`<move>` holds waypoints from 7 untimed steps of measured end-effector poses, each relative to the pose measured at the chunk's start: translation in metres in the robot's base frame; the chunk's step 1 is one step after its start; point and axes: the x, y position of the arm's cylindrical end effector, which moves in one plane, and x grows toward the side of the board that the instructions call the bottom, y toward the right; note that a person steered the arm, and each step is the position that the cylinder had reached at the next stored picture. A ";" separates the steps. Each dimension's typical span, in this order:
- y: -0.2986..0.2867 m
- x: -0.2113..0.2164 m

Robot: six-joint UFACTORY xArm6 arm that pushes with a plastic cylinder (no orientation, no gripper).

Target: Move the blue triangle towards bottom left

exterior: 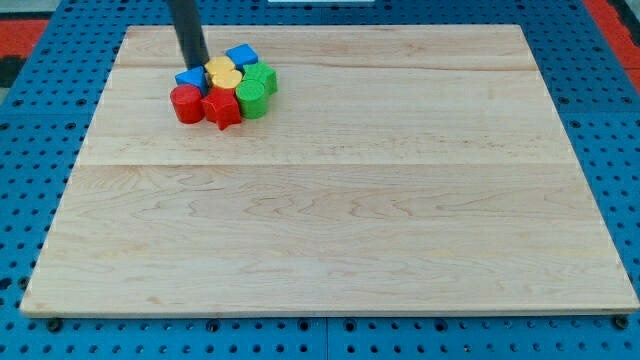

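No writing shows on the wooden bench or the blue pegboard around it. The arm has no fingers, only a rod; its tip touches the blue triangle at the cluster's upper-left edge. Packed against it are a red cylinder, red star, two yellow blocks, blue block and two green blocks.

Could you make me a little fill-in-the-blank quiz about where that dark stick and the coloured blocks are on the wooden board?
1. All the blocks are bunched near the view's top ____ of the wooden board.
2. My tip touches the ____ triangle.
3. The red star sits directly under the ____ heart in the view.
4. Right of the star lie two ____ blocks.

Missing words: left; blue; yellow; green
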 end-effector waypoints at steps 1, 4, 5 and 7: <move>0.001 0.000; 0.003 0.004; 0.007 0.038; 0.003 0.074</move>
